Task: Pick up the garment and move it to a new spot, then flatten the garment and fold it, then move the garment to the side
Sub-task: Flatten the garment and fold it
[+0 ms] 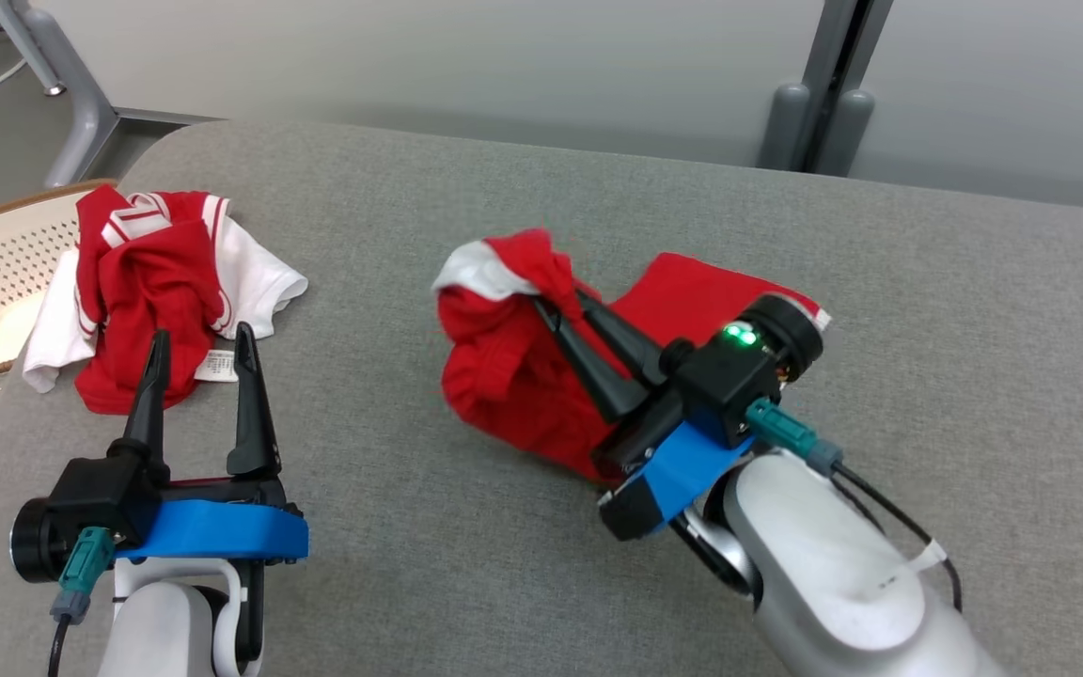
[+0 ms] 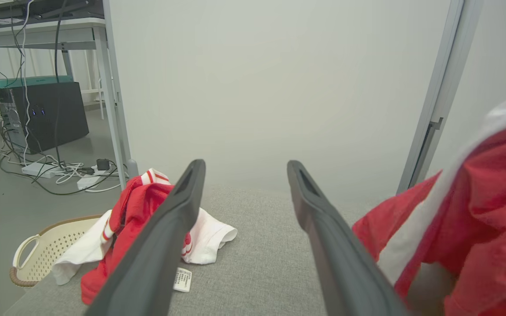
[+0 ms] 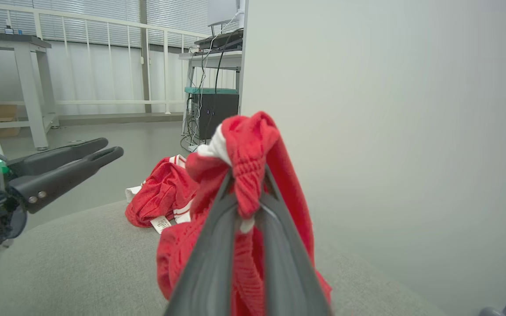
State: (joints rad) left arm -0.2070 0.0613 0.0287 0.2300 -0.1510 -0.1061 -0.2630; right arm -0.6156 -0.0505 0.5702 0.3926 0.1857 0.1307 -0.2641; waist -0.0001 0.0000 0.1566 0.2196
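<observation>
Garment (image 1: 494, 376), red with white trim, bunched mid-frame on grey cushion (image 1: 927, 310), long axis roughly left-right. Right gripper (image 1: 560, 303) pinching its top fold, fingers pressed together. Left gripper (image 1: 201, 334) spread, lower left, nearer second garment (image 1: 156, 273). White tag (image 1: 215, 365) there, print seemingly too small to read.

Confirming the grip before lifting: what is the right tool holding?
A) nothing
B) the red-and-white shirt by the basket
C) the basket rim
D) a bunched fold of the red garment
D: the right tool is shut on a raised fold of the red garment.
</observation>
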